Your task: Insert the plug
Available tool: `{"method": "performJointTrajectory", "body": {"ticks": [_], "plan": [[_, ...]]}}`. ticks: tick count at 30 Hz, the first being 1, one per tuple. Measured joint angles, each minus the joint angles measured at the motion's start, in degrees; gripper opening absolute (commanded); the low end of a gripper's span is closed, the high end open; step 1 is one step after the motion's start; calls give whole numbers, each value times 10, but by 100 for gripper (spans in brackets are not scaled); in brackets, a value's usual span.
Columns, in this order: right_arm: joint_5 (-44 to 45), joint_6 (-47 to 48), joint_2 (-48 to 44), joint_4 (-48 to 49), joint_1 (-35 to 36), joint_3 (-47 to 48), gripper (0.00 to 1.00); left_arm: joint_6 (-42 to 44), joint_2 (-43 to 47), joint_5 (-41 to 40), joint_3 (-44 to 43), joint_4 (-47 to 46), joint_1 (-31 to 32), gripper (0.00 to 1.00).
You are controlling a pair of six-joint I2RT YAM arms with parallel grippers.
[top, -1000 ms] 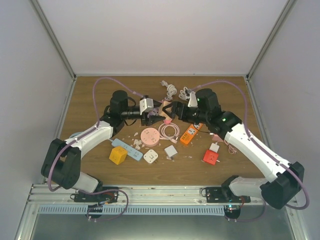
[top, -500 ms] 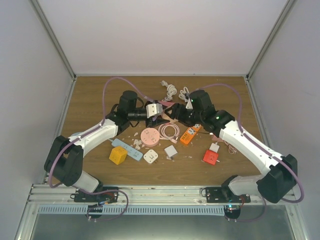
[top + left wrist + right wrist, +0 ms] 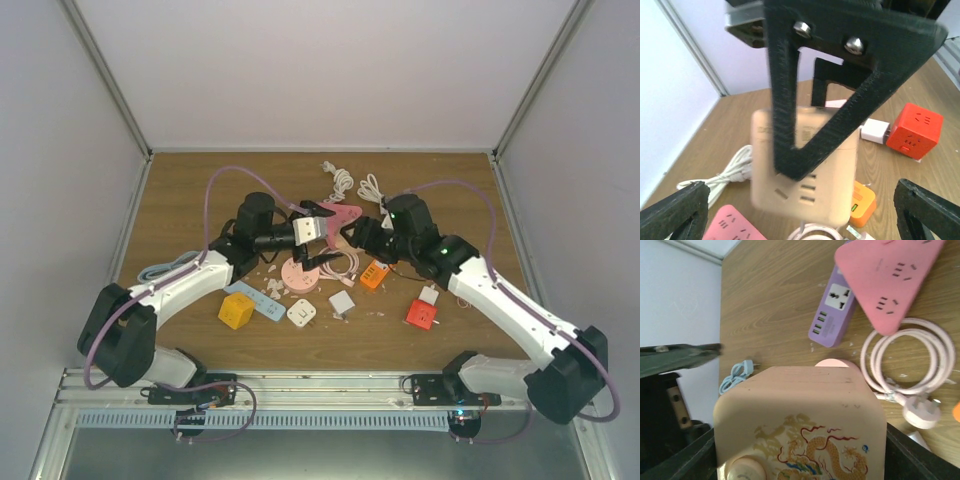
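Above the cluttered middle of the wooden bench [image 3: 180,200], which shows bare wood along its left edge and far right corner, the right gripper [image 3: 800,455] pinches a beige dragon-printed socket block [image 3: 830,195] just before the widely spread left gripper [image 3: 322,237].

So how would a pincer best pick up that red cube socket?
Probably from straight above, closing on the red cube socket's left and right faces. They look flat and parallel, while the white charger crowds its far side.
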State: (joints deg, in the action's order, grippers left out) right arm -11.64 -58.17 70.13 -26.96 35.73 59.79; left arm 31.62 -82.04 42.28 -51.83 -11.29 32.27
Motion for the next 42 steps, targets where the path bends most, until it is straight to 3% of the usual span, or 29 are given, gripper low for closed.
{"method": "performJointTrajectory", "body": {"ticks": [5,11,22,26,32,36,42], "plan": [[50,-4,-55,-1,0,-43,41,-33,48,-45,22,-28,6,99],[105,6,-113,-17,-4,-101,41,-134,145,-151,78,-55,6,99],[141,54,-163,-41,-68,-154,44,-362,359,-295,119,36,6,99],[122,69,-125,-34,-90,-150,44,-423,346,-337,121,61,6,99],[84,83,8,-19,-116,-83,45,-471,240,-333,105,81,2,99],[66,89,87,-5,-132,-20,45,-467,188,-319,75,105,1,99],[36,88,183,15,-153,44,47,-429,179,-301,51,107,1,99]]}}
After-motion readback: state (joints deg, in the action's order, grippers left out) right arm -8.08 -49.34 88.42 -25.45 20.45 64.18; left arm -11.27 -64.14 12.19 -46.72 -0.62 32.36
